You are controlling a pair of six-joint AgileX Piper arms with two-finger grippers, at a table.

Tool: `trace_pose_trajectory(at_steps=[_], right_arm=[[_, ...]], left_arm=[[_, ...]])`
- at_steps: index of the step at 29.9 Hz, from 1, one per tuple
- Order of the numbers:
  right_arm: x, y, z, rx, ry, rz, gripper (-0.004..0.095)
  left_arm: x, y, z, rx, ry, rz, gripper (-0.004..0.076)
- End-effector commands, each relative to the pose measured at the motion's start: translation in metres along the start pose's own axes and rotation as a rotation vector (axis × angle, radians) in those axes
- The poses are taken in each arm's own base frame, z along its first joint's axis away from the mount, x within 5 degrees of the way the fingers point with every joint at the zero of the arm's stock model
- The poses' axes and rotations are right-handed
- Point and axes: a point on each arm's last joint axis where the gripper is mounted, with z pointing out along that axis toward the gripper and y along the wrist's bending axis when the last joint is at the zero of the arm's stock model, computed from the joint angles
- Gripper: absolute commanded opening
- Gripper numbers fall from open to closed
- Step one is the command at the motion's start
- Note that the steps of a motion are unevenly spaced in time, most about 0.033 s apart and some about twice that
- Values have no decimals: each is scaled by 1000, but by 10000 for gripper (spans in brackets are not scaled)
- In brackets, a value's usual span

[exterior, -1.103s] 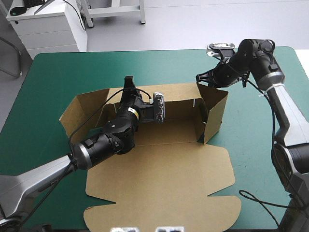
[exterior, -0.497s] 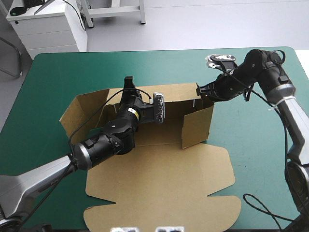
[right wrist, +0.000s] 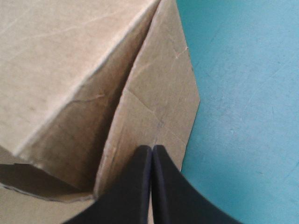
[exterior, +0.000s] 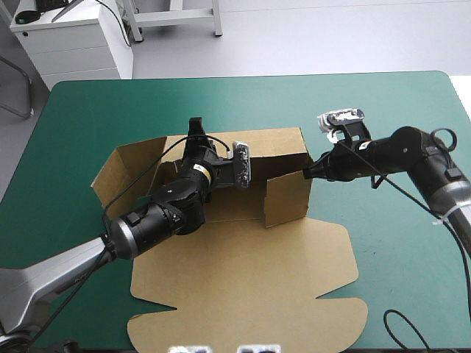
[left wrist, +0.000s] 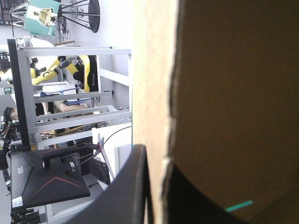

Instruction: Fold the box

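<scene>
The left gripper (exterior: 196,126) was clamped on the top edge of the back wall (exterior: 272,143) of the box (exterior: 221,213). In the left wrist view its black fingers (left wrist: 133,186) stood all but shut, one on each face of the board, with the sheet edge running up between them. The right gripper (exterior: 307,173) was fully shut and held nothing. In the right wrist view its two fingertips (right wrist: 145,154) met in one point, and that point pressed against the outer face of the right end wall (right wrist: 159,107), near the fold where that wall meets the corner. The box lay in the middle of the teal-green cover (exterior: 383,110). Its back wall was raised, the left end wall (exterior: 129,165) stood up and leaned outward, and the lid (exterior: 243,287) lay flat toward the table's near edge. Compared with the earlier high views, the right end wall had changed position. It first stood out at the box's right end, angled away from the floor panel. Just before, it was partly turned in. It now stood folded inward across the floor panel, with its free edge toward the left gripper. The right arm had come from near the table's far edge down toward the middle, following that wall, and its gripper had stayed in contact with the board. The left gripper and the back wall showed no visible shift across the three high views.
</scene>
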Motion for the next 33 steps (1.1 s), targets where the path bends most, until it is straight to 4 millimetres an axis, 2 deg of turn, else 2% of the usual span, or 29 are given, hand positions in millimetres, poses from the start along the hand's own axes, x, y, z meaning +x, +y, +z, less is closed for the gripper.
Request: trace_pose_trajectory(at_steps=[1, 5, 8, 10, 13, 16, 22, 29, 33], right_arm=[[5, 7, -11, -9, -167, -75, -14], [22, 4, -2, -3, -177, -155, -5], [28, 4, 2, -6, -167, -219, 78], [31, 6, 2, -25, -149, -261, 197], [33, 9, 0, -44, -136, -310, 426], [34, 12, -6, -44, -136, -350, 574], [36, 16, -13, -42, -146, -364, 588], [37, 13, 8, -122, -165, -297, 588], [32, 12, 13, -137, -211, -280, 588]], left_arm=[[1, 6, -11, 29, -13, -70, -8], [0, 2, -11, 67, -24, -57, -8], [0, 1, -11, 85, -22, -57, -8], [1, 1, -11, 88, -13, -44, -8], [2, 0, -11, 88, -6, -33, -8], [3, 0, -11, 90, 5, -30, -8], [3, 0, -11, 97, 8, -37, -8], [0, -9, -8, 166, -9, -7, -8], [-2, -14, -3, 188, 5, 0, -8]])
